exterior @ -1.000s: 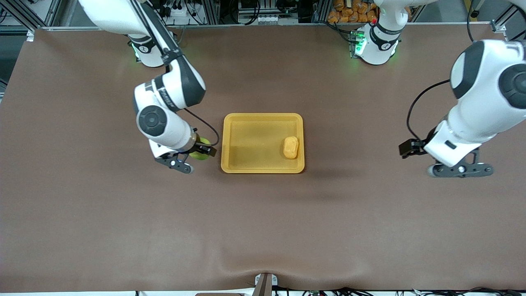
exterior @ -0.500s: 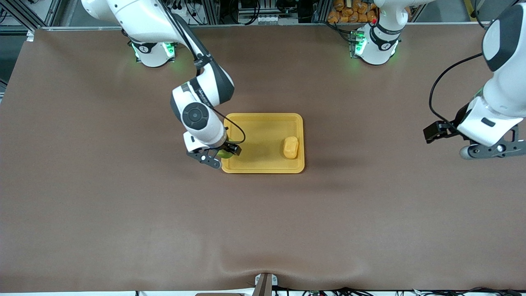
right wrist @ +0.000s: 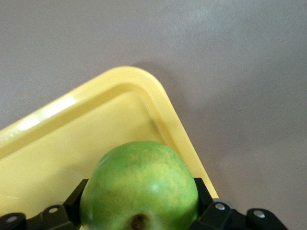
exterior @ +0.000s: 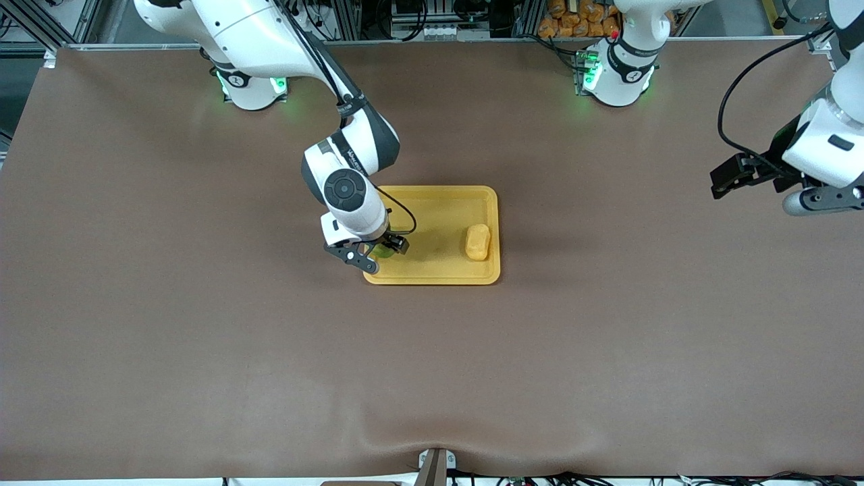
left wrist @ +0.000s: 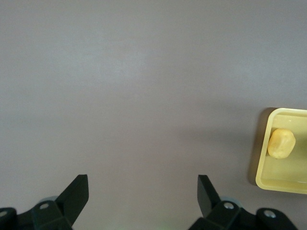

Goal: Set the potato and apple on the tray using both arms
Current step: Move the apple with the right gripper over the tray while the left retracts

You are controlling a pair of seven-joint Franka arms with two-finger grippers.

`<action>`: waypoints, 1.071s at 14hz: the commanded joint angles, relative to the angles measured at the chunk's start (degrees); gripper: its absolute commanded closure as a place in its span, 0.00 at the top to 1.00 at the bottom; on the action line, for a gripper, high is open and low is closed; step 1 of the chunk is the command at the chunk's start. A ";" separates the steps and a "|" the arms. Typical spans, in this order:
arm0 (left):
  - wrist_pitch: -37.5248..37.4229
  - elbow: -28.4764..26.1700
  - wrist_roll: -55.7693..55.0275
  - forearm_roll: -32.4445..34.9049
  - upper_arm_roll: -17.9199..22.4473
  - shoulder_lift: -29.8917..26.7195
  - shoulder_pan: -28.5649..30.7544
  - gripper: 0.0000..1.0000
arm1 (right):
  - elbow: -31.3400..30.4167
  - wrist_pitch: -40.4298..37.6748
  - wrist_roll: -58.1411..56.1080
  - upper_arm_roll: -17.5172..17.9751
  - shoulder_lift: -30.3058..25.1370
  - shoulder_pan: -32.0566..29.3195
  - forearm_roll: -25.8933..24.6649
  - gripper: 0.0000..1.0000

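The green apple (exterior: 383, 252) (right wrist: 139, 184) is held above the yellow-orange tray (exterior: 432, 192) (right wrist: 57, 158), over the tray's corner that is nearest the camera at the right arm's end. My right gripper (exterior: 375, 254) (right wrist: 140, 203) is shut on the apple, with one black finger on each flank. The potato (exterior: 478, 241) (left wrist: 281, 143) lies in the tray by the rim at the left arm's end. My left gripper (exterior: 820, 199) (left wrist: 142, 191) hangs open and empty over bare table at the left arm's end, well away from the tray (left wrist: 263, 163).
Brown cloth covers the whole table. The arm bases (exterior: 617, 74) with green lights stand along the edge farthest from the camera. A small bracket (exterior: 435, 466) sits at the middle of the edge nearest the camera.
The right arm has carried the apple from beside the tray to above the tray's corner. The left arm has drawn away from the tray, rising toward its own end of the table.
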 commanded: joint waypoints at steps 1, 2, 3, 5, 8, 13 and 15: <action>-0.88 -1.68 1.52 -1.98 -0.14 -2.22 0.73 1.00 | 0.42 1.18 1.96 -0.59 1.01 1.47 1.14 0.00; -0.88 -1.77 1.52 -2.69 0.04 -2.83 0.64 1.00 | 0.33 1.18 1.97 -0.59 1.18 1.47 1.14 0.00; -0.88 -1.77 1.52 -2.69 0.48 -2.92 0.38 1.00 | 0.42 1.09 2.05 -0.59 1.71 1.47 1.22 0.00; -1.32 -1.86 2.91 -2.69 4.06 -3.45 -2.50 1.00 | 0.42 1.09 2.23 -0.59 1.89 1.47 1.23 0.42; -4.21 -2.39 6.35 -3.83 12.24 -4.94 -9.63 1.00 | 0.51 1.09 3.55 -0.68 2.15 1.47 1.05 1.00; -4.40 -5.81 5.83 -4.45 13.75 -7.40 -12.37 1.00 | 0.77 0.39 3.37 -0.77 1.63 1.30 0.96 1.00; -4.40 -6.34 5.83 -4.45 13.75 -7.93 -12.19 1.00 | 1.38 -1.35 3.20 -0.94 0.66 1.03 0.96 1.00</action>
